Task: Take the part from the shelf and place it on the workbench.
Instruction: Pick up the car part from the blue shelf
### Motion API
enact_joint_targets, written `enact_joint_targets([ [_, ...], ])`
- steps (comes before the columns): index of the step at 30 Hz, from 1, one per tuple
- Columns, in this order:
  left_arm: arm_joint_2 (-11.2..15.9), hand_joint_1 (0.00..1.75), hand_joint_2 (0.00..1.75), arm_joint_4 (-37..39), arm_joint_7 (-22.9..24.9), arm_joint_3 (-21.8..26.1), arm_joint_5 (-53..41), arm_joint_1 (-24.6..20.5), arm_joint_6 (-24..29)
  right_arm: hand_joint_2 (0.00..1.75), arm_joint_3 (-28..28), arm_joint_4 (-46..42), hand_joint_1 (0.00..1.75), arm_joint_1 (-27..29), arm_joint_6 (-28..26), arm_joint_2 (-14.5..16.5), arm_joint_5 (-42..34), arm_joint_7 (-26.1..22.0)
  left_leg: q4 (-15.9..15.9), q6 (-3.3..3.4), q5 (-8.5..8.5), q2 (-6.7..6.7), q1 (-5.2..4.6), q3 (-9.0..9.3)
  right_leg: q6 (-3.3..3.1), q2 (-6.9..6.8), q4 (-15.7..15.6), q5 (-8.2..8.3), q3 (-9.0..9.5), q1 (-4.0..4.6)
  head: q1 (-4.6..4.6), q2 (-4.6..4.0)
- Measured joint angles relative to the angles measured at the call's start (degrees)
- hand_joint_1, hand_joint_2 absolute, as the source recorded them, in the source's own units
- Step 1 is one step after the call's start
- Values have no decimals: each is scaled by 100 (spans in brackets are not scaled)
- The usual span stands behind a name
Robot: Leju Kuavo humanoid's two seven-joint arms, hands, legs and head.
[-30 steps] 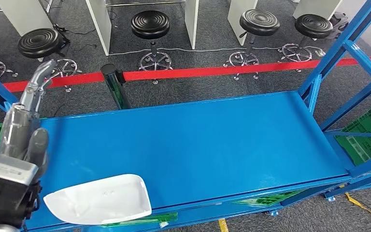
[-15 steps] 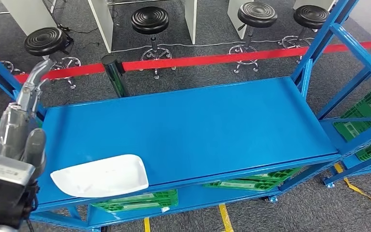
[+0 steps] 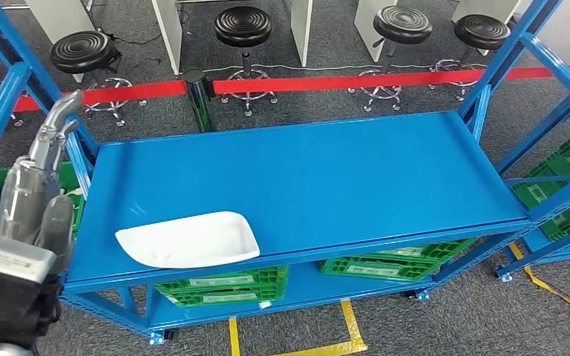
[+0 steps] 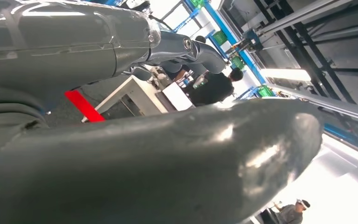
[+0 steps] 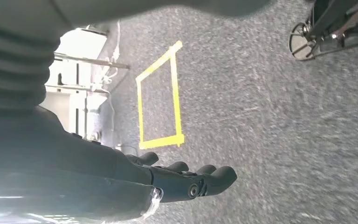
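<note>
As the whole scene has slid back and to the right since a second ago, the camera has moved, not the part [image 3: 188, 239], which lies flat at the bench [image 3: 319, 178] front-left edge. The left hand [image 3: 41, 174] is raised beside it, fingers extended, holding nothing; the right hand [image 5: 186, 179] hangs loosely spread over the floor. Placement looks done.

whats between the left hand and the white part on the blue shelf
In the head view, only bare blue shelf surface separates the raised left hand from the white part; nothing else lies between them.
</note>
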Motion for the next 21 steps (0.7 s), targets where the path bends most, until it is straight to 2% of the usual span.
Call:
enact_joint_targets([
  [2,-2,0,0,-2,0,1,0,-1,0,175,-1,3,0,-3,0,-5,0,0,1,-12,29,-8,-31,-20,-134,2,-786,273,515,46,-1,0],
  [3,-2,0,0,-2,0,2,0,-1,0,175,-1,5,0,-5,0,-9,0,0,2,-31,45,-6,-36,-29,-188,0,-1136,345,720,74,-3,0],
  [4,-2,0,0,-2,0,2,0,-1,0,175,0,7,0,-7,-2,-13,0,0,2,-57,62,-1,-31,-41,-230,-1,-1360,368,842,100,-5,0],
  [7,-1,0,0,-3,0,6,0,-2,0,175,-1,10,0,-10,-7,-17,0,0,-1,-148,88,12,-12,-75,-265,-9,-1558,399,893,115,6,0],
  [9,2,0,0,-4,0,12,0,-7,0,175,-2,10,0,-16,-7,-19,0,0,201,-198,-103,17,-16,-175,-304,-27,-1661,466,901,82,-5,0],
  [10,2,0,0,-2,1,12,0,-6,0,175,-2,10,0,-18,-7,-19,0,0,463,-221,-287,21,-8,-291,-316,-34,-1684,492,892,70,-20,0],
  [12,1,0,0,4,2,10,0,0,0,175,-2,10,0,-11,-5,-16,0,0,1179,-274,-636,24,5,-603,-330,-35,-1661,505,842,68,-48,0],
  [13,1,0,0,10,2,9,0,4,0,175,-2,10,0,-6,-5,-14,0,0,1428,-301,-692,27,15,-710,-329,-34,-1635,502,817,63,-54,0],
  [14,1,0,0,17,2,9,1,4,0,175,-2,11,0,-2,-10,-9,2,3,1495,-339,-633,34,30,-731,-324,-33,-1602,493,795,56,-56,0],
  [15,1,0,0,22,2,9,2,4,0,175,-2,11,0,1,-21,-4,4,12,1338,-386,-464,45,55,-643,-314,-28,-1562,476,780,41,-57,0],
  [16,1,0,0,27,2,9,7,4,-1,175,-2,12,0,1,-37,-2,6,23,1004,-453,-238,60,96,-467,-294,-19,-1509,446,769,23,-60,0],
  [17,-1,0,0,31,2,7,14,5,-2,175,-2,8,0,0,-59,-10,8,35,673,-538,-105,68,123,-289,-262,-5,-1450,414,748,21,-74,0],
  [18,1,0,0,33,2,5,22,5,-7,175,-2,4,0,-2,-78,-21,7,44,386,-550,-38,76,145,-143,-231,9,-1376,377,716,26,-100,0],
  [19,-1,0,0,38,9,2,31,13,-22,175,-2,-1,0,-3,-92,-30,6,45,222,-480,-42,79,151,-68,-204,22,-1317,352,681,40,-105,0],
  [20,-1,0,0,43,22,-2,37,19,-57,175,-2,-5,0,-1,-101,-37,5,43,187,-411,-103,77,142,-57,-184,31,-1282,342,648,58,-102,0],
  [21,0,0,0,46,48,-5,42,17,-118,175,-4,-7,0,5,-102,-35,4,42,171,-314,-105,75,136,-61,-175,33,-1263,339,629,64,-85,0],
])
